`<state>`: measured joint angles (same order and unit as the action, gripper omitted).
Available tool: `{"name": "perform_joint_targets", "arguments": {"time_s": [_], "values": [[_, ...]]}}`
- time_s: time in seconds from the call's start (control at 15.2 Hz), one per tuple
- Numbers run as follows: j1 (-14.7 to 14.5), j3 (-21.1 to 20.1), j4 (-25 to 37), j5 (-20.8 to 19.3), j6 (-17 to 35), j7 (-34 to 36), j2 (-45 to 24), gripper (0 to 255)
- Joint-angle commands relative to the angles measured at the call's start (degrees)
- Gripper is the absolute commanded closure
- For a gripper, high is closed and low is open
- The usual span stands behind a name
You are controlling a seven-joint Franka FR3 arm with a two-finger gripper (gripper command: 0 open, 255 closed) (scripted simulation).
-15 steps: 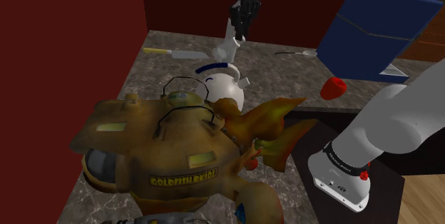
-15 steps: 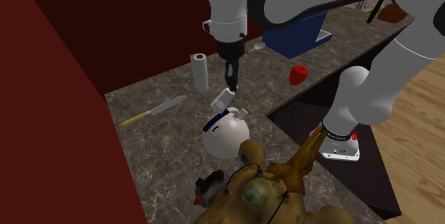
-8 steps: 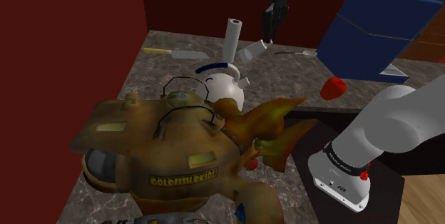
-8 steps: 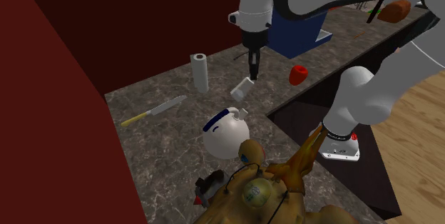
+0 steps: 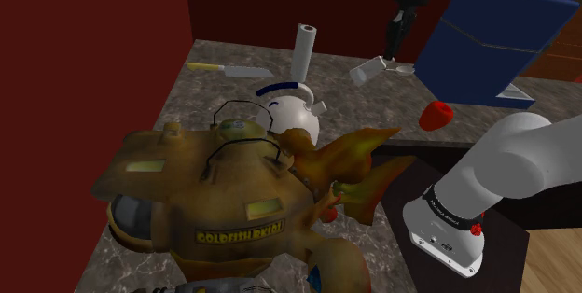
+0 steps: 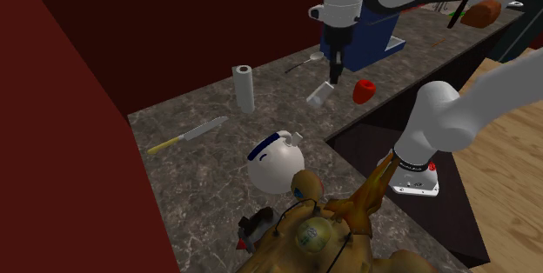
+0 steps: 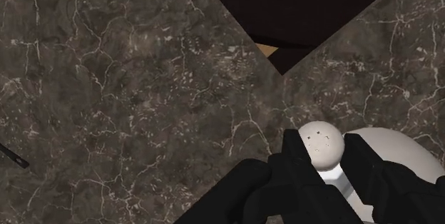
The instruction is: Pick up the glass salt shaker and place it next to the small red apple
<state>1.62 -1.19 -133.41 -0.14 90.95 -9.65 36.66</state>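
The gripper (image 5: 395, 47) has its two fingers (image 7: 294, 160) closed a narrow way apart on the shaker (image 5: 368, 69), clasping it near its top. In the wrist view the shaker's (image 7: 321, 145) white domed cap with small holes sits pinched between them. The shaker is drawn plain white, so nothing can be seen of what is in it. It hangs tilted under the fingers, over the dark marbled counter (image 5: 187, 95). In the second exterior view the shaker (image 6: 319, 94) is between the roll (image 6: 244, 89) and the apple (image 6: 365, 89), near the apple but not touching it, with the gripper (image 6: 336, 69) right above it. The red apple (image 5: 436, 114) lies on the counter by its front edge, just below a big blue box (image 5: 494, 44) that stands tilted and shut. A round white pot (image 5: 289, 106) with a blue handle and a short spout stands nearer the camera; its inside cannot be seen. A knife (image 5: 224, 68) lies towards the red wall, a spoon (image 6: 300, 63) beside the box, and a goldfish toy (image 5: 214, 188) fills the shoulder view's foreground.
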Motion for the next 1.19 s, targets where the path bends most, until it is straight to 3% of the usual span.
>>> {"name": "perform_joint_targets", "arguments": {"time_s": [0.0, 0.46, 1.12], "values": [[0.9, 2.1, -1.9, -1.5, -0.8, -2.5, 2.7, 255], [4.9, 10.1, -6.1, -8.4, -4.0, -11.8, 10.7, 255], [5.3, 11.0, -14.4, -9.2, 3.2, -11.4, 11.7, 255]]}}
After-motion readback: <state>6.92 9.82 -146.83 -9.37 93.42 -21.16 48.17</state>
